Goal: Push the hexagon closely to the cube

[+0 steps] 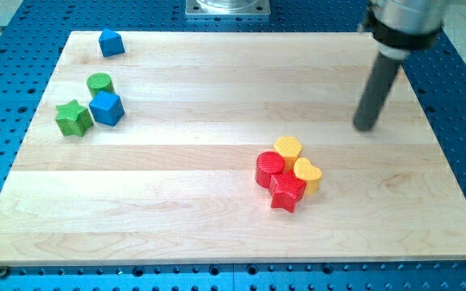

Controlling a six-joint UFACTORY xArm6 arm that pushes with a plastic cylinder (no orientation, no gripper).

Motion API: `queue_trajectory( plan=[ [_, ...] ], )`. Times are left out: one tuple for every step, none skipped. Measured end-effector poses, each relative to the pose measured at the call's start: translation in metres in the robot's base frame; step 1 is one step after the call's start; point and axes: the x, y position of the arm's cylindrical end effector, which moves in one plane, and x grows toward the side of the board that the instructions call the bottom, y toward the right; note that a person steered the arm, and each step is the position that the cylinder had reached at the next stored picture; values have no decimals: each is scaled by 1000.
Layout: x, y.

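The yellow hexagon [288, 148] lies right of the board's middle, touching a red cylinder [269, 168], a yellow heart [308, 175] and a red star [286, 191] in one cluster. The blue cube [107, 107] sits at the view's left, next to a green cylinder [99, 83] and a green star [74, 118]. My tip [366, 127] is on the board up and to the right of the hexagon, clear of every block.
A second blue block [111, 43], of an angular shape, lies near the top left corner of the wooden board [217, 226]. A blue perforated table surrounds the board. The arm's base plate shows at the top centre.
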Motion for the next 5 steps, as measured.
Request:
queue_trajectory(
  plan=[
    [42,-53],
    [48,-107],
    [44,-164],
    [23,-189],
    [-13,-154]
  ],
)
